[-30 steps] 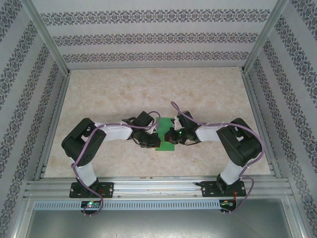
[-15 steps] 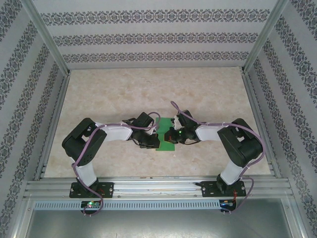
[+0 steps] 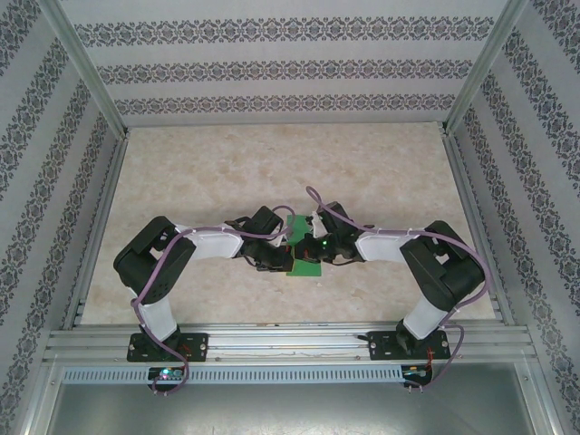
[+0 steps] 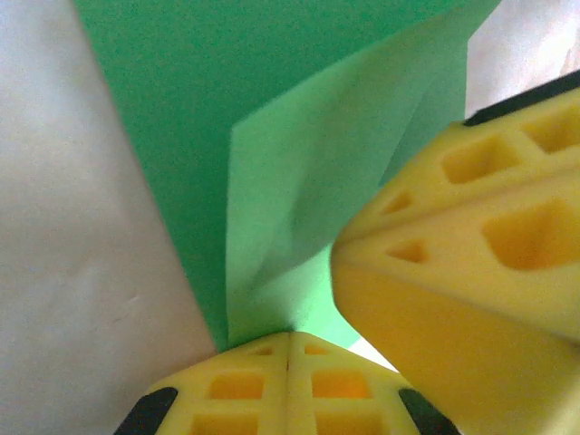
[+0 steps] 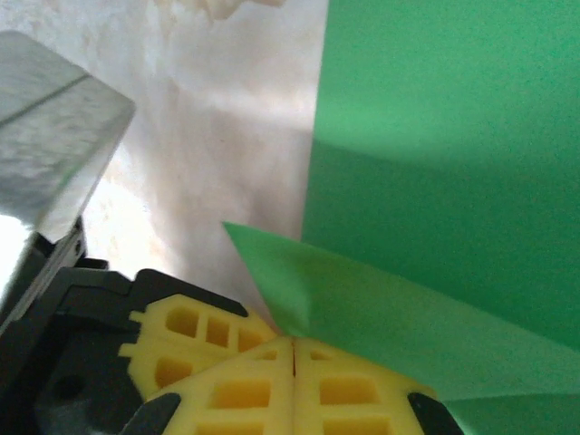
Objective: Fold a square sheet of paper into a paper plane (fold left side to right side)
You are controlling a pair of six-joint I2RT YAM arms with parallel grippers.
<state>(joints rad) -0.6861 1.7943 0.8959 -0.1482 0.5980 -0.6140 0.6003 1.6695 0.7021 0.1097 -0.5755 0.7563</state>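
The square sheet of paper (image 3: 304,265) is bright green and lies at the table's middle between the two arms, partly folded. My left gripper (image 4: 288,339) is shut, pinching a raised flap of the sheet of paper (image 4: 299,199) at its near corner. My right gripper (image 5: 294,343) is shut too, and it grips another lifted flap of the paper (image 5: 390,308), whose corner points left. The two grippers, left (image 3: 281,256) and right (image 3: 314,245), almost touch above the sheet. One right finger (image 4: 471,245) bulks large in the left wrist view. No paper plane shape shows.
The marbled beige table (image 3: 272,163) is walled by patterned panels and metal frame posts (image 3: 86,68). A rail (image 3: 290,344) runs along the near edge by the arm bases. A grey metal block (image 5: 54,127) stands at the upper left of the right wrist view.
My left gripper's jaws have closed onto the paper. My right gripper has shifted left and slightly farther away, lifting its part of the sheet.
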